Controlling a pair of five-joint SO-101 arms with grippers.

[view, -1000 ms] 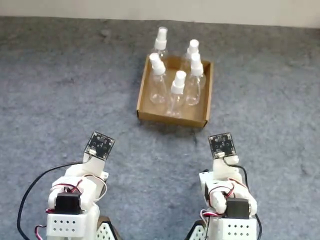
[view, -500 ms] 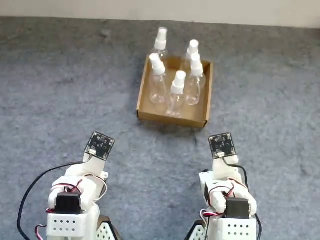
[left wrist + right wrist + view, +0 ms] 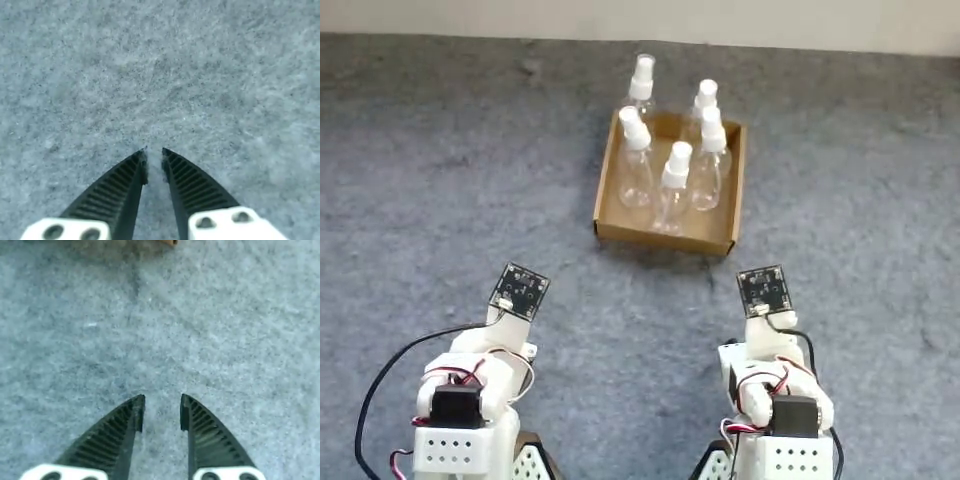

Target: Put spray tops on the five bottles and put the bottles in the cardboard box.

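Carpet [image 3: 440, 200], grey, spread over the table: both arms are parked at its near edge, well apart from the task's things

Cardboard box [image 3: 665, 236], shallow and open-topped, placed beyond the arms: three bottles are seen upright inside it, the middle bottle [image 3: 671, 205] nearest the front wall

Rear-left bottle [image 3: 641, 98] and rear-right bottle [image 3: 699, 115]: these are stood at the box's far wall. The task is judged nearly or wholly done. If either is outside, it is best gripped by the body below the top, lifted clear of the wall, and set into the free back row without its neighbours being knocked

Spray tops [image 3: 677, 160], white: one is fitted on each of the five bottles

Right gripper [image 3: 162, 401]: jaws are held a little apart over bare carpet, nothing between them

Left gripper [image 3: 154, 151]: jaws are drawn almost together, a thin slit left, nothing pinched

Not determinable: whether the two rear bottles are inside the far wall or just behind it; whether the tops are seated fully. The rear two bottles' bases are hidden
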